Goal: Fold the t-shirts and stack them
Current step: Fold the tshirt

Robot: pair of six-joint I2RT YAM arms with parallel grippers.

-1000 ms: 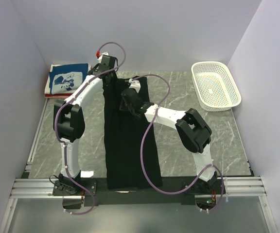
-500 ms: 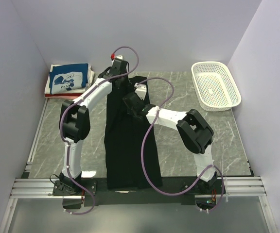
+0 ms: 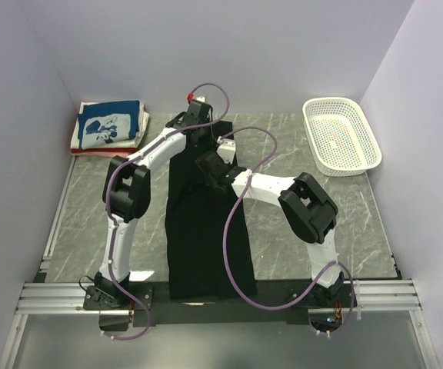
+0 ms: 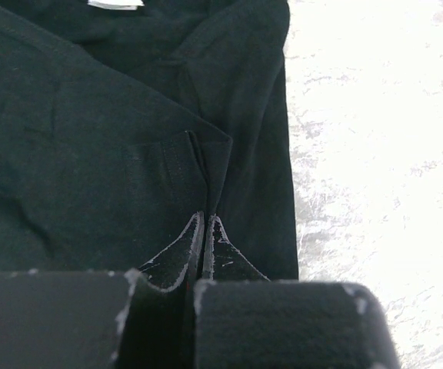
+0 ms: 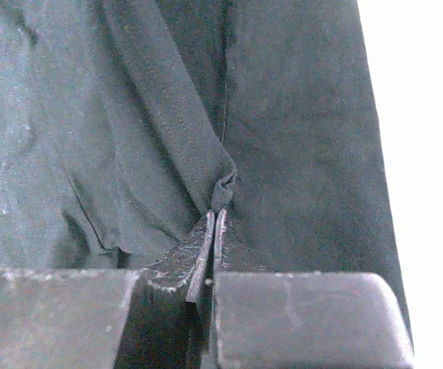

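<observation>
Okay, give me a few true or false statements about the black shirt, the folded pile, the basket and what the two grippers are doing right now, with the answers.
1. The left gripper and the right gripper are each shut on the black t-shirt. True.
2. The white basket holds a folded shirt. False: no shirt is in it.
3. The folded stack, blue print on top, sits at the far left corner of the table. True.
4. The black t-shirt lies on the folded stack. False: it runs as a long strip down the middle of the table, apart from the stack.
</observation>
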